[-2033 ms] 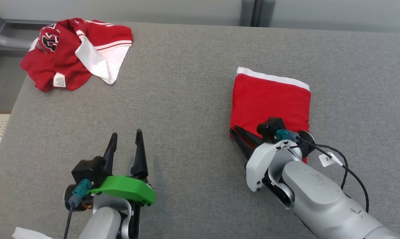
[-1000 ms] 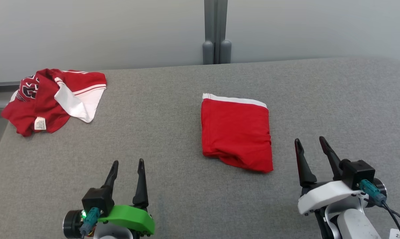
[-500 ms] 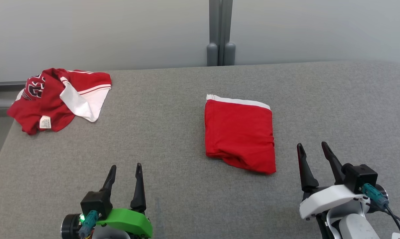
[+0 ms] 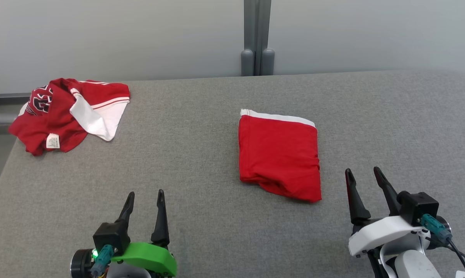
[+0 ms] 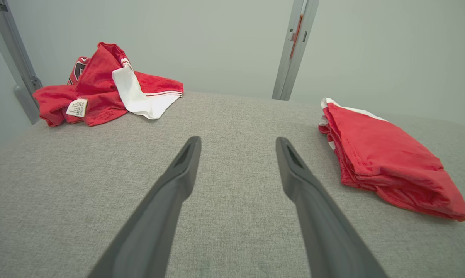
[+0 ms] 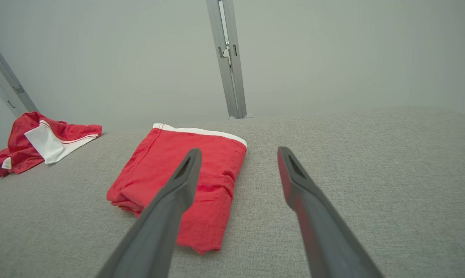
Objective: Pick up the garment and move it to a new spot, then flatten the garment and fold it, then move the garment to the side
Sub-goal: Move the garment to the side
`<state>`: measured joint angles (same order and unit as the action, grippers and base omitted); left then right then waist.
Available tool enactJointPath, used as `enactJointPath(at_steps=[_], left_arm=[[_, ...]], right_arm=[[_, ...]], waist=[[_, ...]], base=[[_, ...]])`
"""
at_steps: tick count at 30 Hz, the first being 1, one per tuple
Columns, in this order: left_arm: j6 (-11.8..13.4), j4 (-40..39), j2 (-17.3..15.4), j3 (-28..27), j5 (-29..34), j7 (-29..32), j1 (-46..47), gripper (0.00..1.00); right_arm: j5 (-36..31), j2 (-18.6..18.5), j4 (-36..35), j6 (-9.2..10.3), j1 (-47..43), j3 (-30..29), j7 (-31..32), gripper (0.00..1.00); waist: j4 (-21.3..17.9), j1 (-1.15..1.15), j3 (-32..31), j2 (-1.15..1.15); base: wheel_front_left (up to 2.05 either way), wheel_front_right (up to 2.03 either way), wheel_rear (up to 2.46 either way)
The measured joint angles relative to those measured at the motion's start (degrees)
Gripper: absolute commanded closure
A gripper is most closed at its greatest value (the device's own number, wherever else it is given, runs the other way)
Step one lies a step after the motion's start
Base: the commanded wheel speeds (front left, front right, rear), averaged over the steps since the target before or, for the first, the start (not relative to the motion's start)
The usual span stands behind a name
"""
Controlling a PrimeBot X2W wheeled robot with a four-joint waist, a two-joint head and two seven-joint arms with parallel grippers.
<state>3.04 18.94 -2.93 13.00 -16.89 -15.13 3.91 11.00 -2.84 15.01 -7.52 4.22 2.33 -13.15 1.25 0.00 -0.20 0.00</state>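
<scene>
Pulled back: right tool (image 4: 362, 170) has left the folded garment (image 4: 279, 154) and is parked beside its near corner, released and empty; left tool (image 4: 146, 193) likewise released. Garment lies folded, right of centre on the desk (image 4: 186, 154). Fold judged done; crumpled garment (image 4: 62, 116) waits far left.

The left pincer (image 5: 237, 142) hangs over the grey worktop (image 5: 74, 185), its two dark fingers spread wide with nothing between them. To the right lies a folded red garment (image 5: 387, 154) with a white edge. At the far left sits a crumpled red and white garment (image 5: 101, 88), its white label (image 5: 77, 107) showing.
</scene>
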Motion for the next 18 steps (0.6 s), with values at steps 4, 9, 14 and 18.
enactJointPath(at_steps=[4, 9, 14, 18], left_arm=[[0.0, -0.1, 0.0, 0.0, 0.0, 0.0, 0.0, 0.00], [0.0, -0.6, 0.1, 0.0, 0.1, 0.0, 0.2, 0.00], [0.1, -1.0, 0.1, 0.1, 0.1, 0.0, 0.9, 0.00], [0.1, -1.4, 0.1, 0.2, 0.0, 0.0, 1.7, 0.00]], right_arm=[[-0.3, 0.0, -0.1, 0.00, 0.3, -0.7, 1.0, 0.00], [-2.8, 0.0, -2.2, 0.00, 4.3, -2.4, 4.9, 0.00], [-3.2, -2.7, -3.2, 0.00, 9.8, -3.3, 13.3, 0.00], [-1.3, -5.2, -1.4, 0.00, 14.0, -3.2, 20.4, 0.00]], waist=[[0.3, 0.00, 0.2, 0.00], [0.8, 0.00, 1.0, 0.00], [1.9, 0.00, 2.0, 0.00], [3.3, 0.00, 3.1, 0.00]], base=[[0.00, 0.00, 0.00], [0.00, 0.00, 0.00], [0.00, 0.00, 0.00], [0.00, 0.00, 0.00]])
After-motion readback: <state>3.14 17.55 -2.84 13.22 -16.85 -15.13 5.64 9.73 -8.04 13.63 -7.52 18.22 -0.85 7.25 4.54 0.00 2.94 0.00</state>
